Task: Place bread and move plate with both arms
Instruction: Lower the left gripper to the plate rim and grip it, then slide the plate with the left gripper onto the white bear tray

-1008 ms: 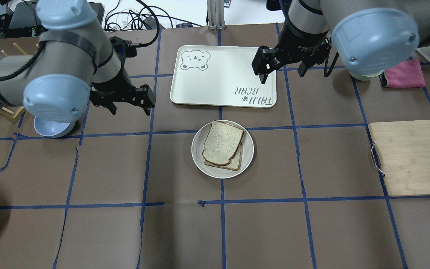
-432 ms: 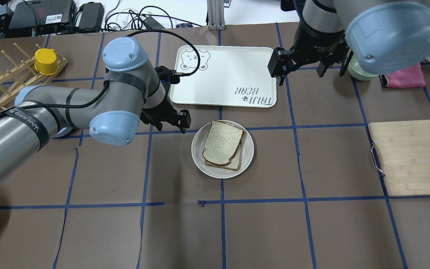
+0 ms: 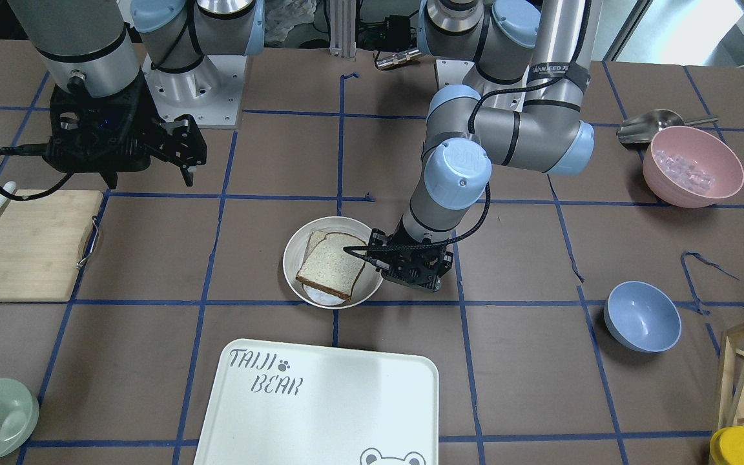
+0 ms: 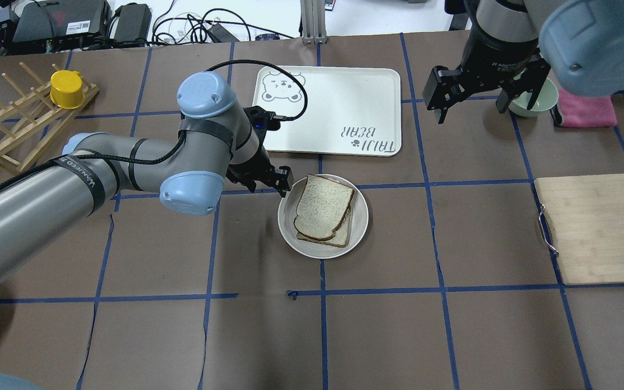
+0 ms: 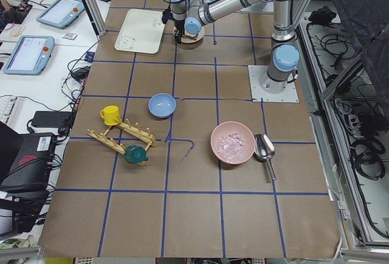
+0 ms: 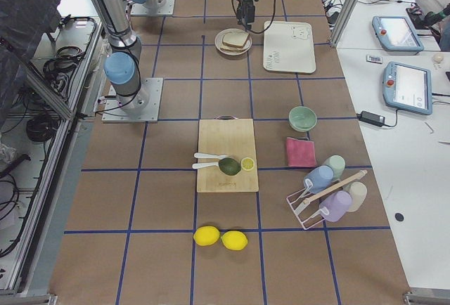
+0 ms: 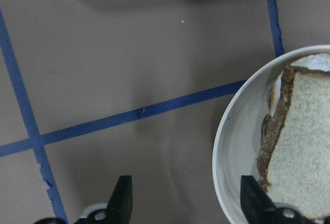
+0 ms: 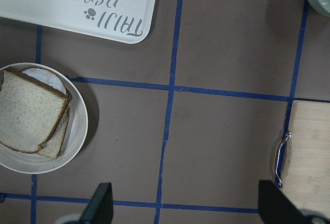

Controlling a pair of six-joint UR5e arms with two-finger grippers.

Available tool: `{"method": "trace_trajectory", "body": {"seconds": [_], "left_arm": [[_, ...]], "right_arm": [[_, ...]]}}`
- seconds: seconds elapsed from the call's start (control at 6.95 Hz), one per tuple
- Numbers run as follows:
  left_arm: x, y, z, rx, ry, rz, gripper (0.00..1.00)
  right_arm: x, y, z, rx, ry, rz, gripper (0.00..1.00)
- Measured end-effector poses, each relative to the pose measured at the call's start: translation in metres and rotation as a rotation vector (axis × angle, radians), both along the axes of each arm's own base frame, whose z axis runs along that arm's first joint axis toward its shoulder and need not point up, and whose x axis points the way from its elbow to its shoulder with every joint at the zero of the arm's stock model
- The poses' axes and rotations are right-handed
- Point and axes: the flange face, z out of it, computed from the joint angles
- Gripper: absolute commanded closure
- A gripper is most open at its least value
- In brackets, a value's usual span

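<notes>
Two slices lie stacked in the round, shallow off-white plate (image 4: 361, 223) at mid-frame, the dark-crusted white bread slice (image 4: 323, 205) over a paler-crusted slice (image 4: 345, 236). The left claw (image 7: 188, 203), spread wide, straddles the plate's upper-left rim. The right claw (image 4: 472, 104), also wide, hangs upper right.

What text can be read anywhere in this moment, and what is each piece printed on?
"TAIJI BEAR", with a small paw print: on the white tray.
"WANJEED", followed by unclear characters: on a black band around the left arm.
White print on the right arm, near its wrist: too small to read.
Sticker on the black box behind the table: too small to read.
</notes>
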Motion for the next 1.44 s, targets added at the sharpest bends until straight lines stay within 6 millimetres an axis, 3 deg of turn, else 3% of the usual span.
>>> {"method": "trace_trajectory", "body": {"seconds": [0.29, 0.43, 0.58, 0.72, 1.15, 1.44], "left_arm": [[-0.005, -0.001, -0.02, 0.021, 0.007, -0.034, 0.41], [-0.008, 0.0, -0.027, 0.033, 0.007, -0.043, 0.52], [-0.012, 0.002, -0.034, 0.044, 0.007, -0.052, 0.88], [-0.017, 0.003, -0.039, 0.053, 0.006, -0.06, 1.0], [-0.02, 0.002, -0.037, 0.043, 0.009, -0.072, 1.0], [-0.013, -0.008, -0.011, 0.005, 0.014, -0.071, 1.0]], "right_arm": [[0.002, 0.001, 0.004, -0.006, -0.04, -0.004, 0.0], [0.003, 0.001, 0.004, -0.008, -0.046, -0.004, 0.0], [0.003, 0.002, 0.004, -0.008, -0.049, -0.004, 0.0], [0.003, 0.002, 0.004, -0.007, -0.049, -0.003, 0.0], [0.003, 0.002, 0.003, -0.004, -0.05, -0.002, 0.0], [0.003, 0.002, 0.003, -0.004, -0.051, -0.003, 0.0]]}}
